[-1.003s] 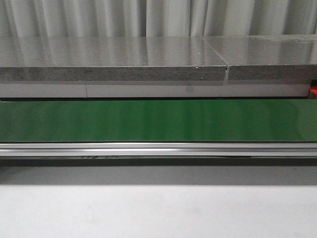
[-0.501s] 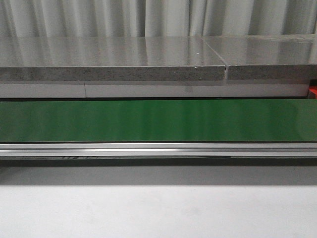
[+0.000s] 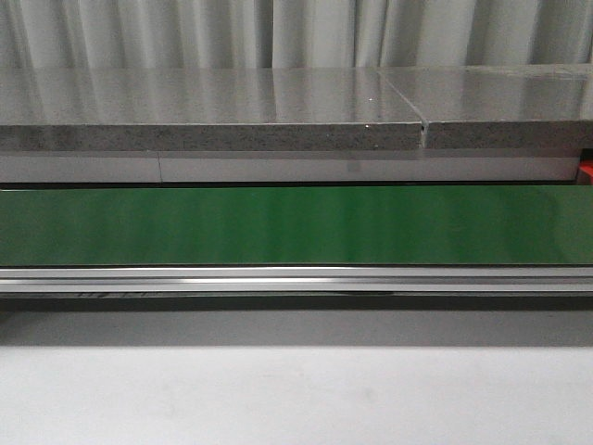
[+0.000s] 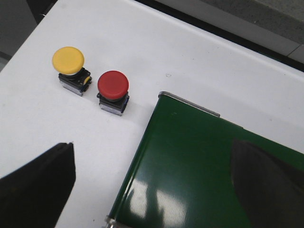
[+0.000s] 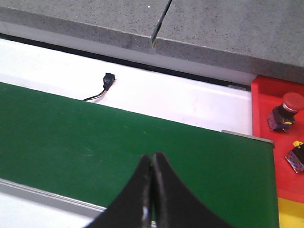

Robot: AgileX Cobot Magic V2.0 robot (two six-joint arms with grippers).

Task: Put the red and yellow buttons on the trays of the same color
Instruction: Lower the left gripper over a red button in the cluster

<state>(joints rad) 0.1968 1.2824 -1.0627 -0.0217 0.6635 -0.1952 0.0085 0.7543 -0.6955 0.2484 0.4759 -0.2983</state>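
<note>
We see the yellow button [image 4: 69, 66] and red button [image 4: 113, 90] upright on the white bench, the red near the green belt's [image 4: 190, 161] corner. Light, stiff, slick caps — we'd pinch the square bases. Left gripper [image 4: 156, 190] spread wide; right gripper [image 5: 153, 190] pressed together, empty.

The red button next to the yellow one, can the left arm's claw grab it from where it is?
Probably yes. The red button stands upright on the white table, apart from the yellow button and just off the green belt. The left claw is open, with nothing between it and the button.
</note>
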